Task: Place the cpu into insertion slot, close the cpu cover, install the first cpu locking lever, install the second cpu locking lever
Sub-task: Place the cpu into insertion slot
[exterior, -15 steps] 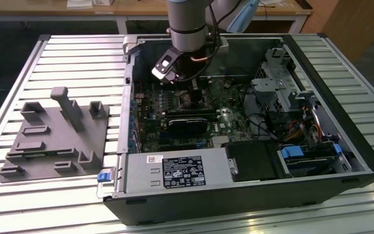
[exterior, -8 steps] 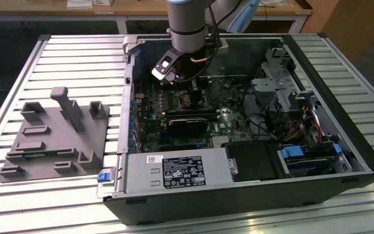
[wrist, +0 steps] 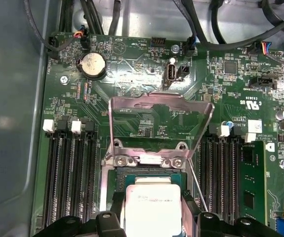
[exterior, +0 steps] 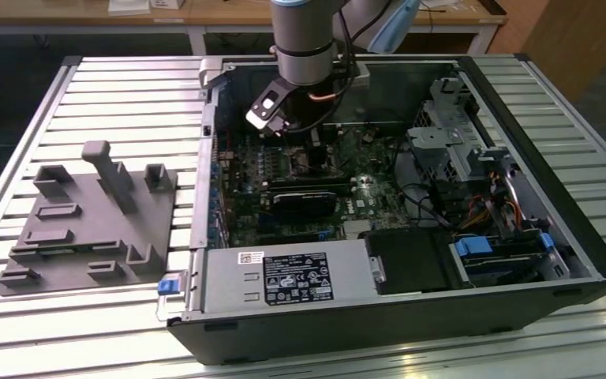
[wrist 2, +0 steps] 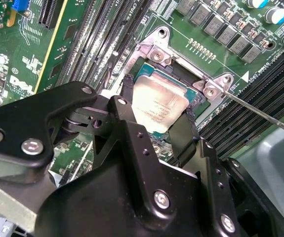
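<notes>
In both wrist views the cpu [wrist 2: 157, 109] [wrist: 151, 200], a pale silver square chip, sits between my gripper's [wrist 2: 157, 107] [wrist: 152, 210] black fingers [wrist 2: 127, 91], which press on two opposite edges. It lies right over the insertion slot [wrist 2: 146, 74] [wrist: 146, 170]; I cannot tell whether it is seated. The cpu cover [wrist: 159, 100], a thin silver frame, stands swung open behind the slot. A thin wire locking lever [wrist 2: 263, 114] [wrist: 197, 183] sticks out unlatched beside the slot. In the exterior view the gripper [exterior: 293, 146] reaches down into the computer case [exterior: 555, 237] above the motherboard.
Long black memory slots [wrist: 70, 168] [wrist: 223, 168] flank the socket. A power supply [exterior: 282, 276], drive bays [exterior: 492, 253] and cables [exterior: 482, 209] crowd the case. A grey fixture plate [exterior: 82, 229] lies on the slatted table at the exterior view's left.
</notes>
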`<state>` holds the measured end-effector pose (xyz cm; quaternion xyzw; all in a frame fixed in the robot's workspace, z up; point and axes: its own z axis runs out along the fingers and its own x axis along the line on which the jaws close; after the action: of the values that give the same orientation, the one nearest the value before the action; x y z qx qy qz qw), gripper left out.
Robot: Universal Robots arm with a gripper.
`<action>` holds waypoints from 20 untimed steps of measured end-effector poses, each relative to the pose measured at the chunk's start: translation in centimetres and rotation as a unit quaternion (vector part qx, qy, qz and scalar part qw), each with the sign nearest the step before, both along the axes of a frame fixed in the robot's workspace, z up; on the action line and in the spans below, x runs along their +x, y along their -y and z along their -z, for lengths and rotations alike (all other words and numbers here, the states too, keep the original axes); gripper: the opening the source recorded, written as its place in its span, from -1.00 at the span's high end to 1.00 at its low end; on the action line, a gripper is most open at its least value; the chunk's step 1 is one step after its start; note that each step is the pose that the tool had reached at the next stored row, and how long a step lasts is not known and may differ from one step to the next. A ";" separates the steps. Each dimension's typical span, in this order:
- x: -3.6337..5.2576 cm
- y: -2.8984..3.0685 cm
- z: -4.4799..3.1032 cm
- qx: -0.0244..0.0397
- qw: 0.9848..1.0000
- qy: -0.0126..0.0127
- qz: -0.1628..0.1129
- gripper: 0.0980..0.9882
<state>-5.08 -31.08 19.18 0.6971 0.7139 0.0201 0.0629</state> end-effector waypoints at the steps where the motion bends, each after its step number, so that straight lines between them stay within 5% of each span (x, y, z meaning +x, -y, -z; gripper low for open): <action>1: 0.03 0.00 0.00 0.000 1.000 0.000 0.000 0.01; 15: 0.07 -0.01 -0.46 0.000 1.000 0.000 0.000 0.01; 20: 0.07 -0.01 -0.47 0.006 1.000 0.000 0.000 0.01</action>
<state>-5.01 -31.07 19.65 0.6975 0.7138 0.0243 0.0589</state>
